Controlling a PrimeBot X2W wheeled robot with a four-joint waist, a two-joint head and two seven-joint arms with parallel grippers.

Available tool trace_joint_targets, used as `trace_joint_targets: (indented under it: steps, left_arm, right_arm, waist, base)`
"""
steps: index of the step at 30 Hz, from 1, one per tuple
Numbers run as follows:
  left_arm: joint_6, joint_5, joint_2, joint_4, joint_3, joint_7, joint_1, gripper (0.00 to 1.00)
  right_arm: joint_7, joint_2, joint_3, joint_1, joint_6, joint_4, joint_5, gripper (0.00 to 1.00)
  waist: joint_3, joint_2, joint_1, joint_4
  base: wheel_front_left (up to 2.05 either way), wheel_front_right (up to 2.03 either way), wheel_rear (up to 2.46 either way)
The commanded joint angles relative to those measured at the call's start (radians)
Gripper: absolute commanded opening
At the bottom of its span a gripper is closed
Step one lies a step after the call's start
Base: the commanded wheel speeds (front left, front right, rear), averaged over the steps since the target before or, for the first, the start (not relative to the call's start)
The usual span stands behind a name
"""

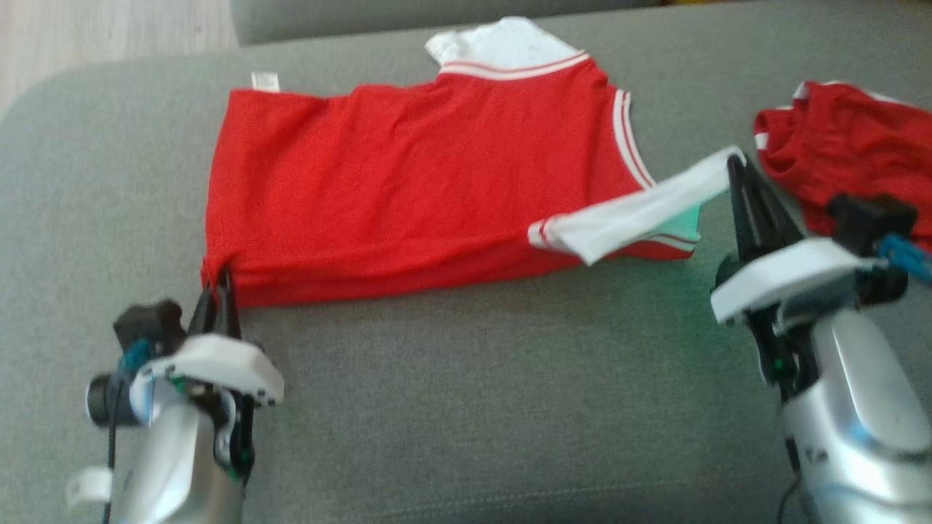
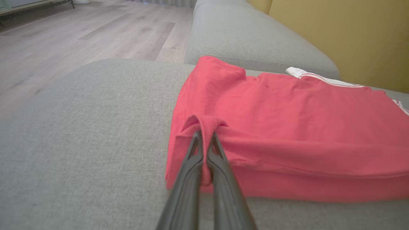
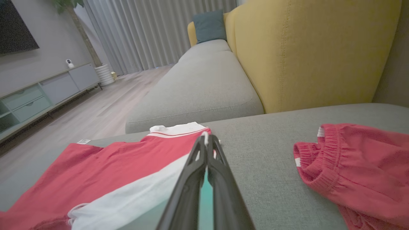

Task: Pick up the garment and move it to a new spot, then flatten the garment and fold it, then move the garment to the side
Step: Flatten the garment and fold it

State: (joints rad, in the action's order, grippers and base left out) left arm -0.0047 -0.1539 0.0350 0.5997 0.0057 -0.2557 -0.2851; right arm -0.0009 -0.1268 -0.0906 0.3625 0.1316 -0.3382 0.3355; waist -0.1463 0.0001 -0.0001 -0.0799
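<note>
The left gripper (image 1: 220, 280) is pinched tight on the near left corner of the red shirt (image 1: 422, 182), which lies spread across the grey sofa seat (image 1: 473, 378). The left wrist view shows this grip best: the hem is bunched into a small raised fold that wraps over the two fingertips, so the tips themselves are buried in cloth. The right gripper (image 1: 735, 166) is closed on the end of the near white sleeve (image 1: 641, 211), holding it stretched out to the right and lifted off the seat. In the right wrist view the dark fingers meet around the sleeve's edge.

The head view is blurred, so hems and stripes are soft there. It does show the whole shirt, with the other white sleeve at the far edge and a small white tag (image 1: 265, 80) at the far left corner. The left wrist view cuts off the shirt's right end.

Red shorts (image 1: 852, 138) lie apart to the right, partly behind the right arm and cut by the frame edge; the right wrist view shows their elastic waistband. That view also takes in a yellow backrest (image 3: 313, 48), a teal cushion (image 3: 209, 25), curtains (image 3: 143, 32) and a low cabinet (image 3: 38, 95).
</note>
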Motion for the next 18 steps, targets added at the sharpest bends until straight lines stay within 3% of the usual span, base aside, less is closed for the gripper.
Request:
trace_joint_targets:
  steps: [1, 14, 15, 16, 17, 18]
  left_arm:
    - [-0.007, 0.016, 0.031, -0.003, 0.022, -0.006, -0.077, 0.0]
    - [-0.013, 0.055, 0.035, 0.122, 0.007, -0.006, -0.277, 0.0]
    - [-0.01, 0.058, 0.034, 0.123, 0.007, -0.006, -0.281, 0.27]
    - [-0.007, 0.06, 0.033, 0.122, 0.008, -0.006, -0.282, 0.76]
    - [-0.003, 0.06, 0.032, 0.119, 0.01, -0.006, -0.282, 1.0]
    - [0.0, 0.061, 0.031, 0.115, 0.011, -0.006, -0.278, 1.0]
  right_arm:
    - [-0.027, 0.012, -0.016, 0.082, -0.001, -0.013, -0.015, 0.0]
    - [-0.192, 0.042, 0.036, 0.346, -0.001, -0.346, -0.13, 0.0]
    - [-0.199, 0.046, 0.04, 0.357, -0.001, -0.371, -0.134, 0.1]
    - [-0.207, 0.049, 0.042, 0.368, -0.001, -0.393, -0.136, 0.53]
    - [-0.22, 0.053, 0.046, 0.379, -0.001, -0.407, -0.131, 1.0]
    - [-0.23, 0.056, 0.045, 0.386, -0.001, -0.421, -0.13, 1.0]
  waist:
    - [-0.042, -0.0001, 0.0001, 0.015]
    - [-0.176, -0.0001, 0.0001, 0.046]
    - [-0.18, -0.0001, 0.0001, 0.047]
    - [-0.183, -0.0001, 0.0001, 0.047]
    - [-0.185, -0.0001, 0.0001, 0.048]
    - [-0.186, -0.0001, 0.0001, 0.049]
  base:
    - [0.0, 0.0, 0.0]
    - [0.0, 0.0, 0.0]
    - [0.0, 0.0, 0.0]
    - [0.0, 0.0, 0.0]
    - [0.0, 0.0, 0.0]
    - [0.0, 0.0, 0.0]
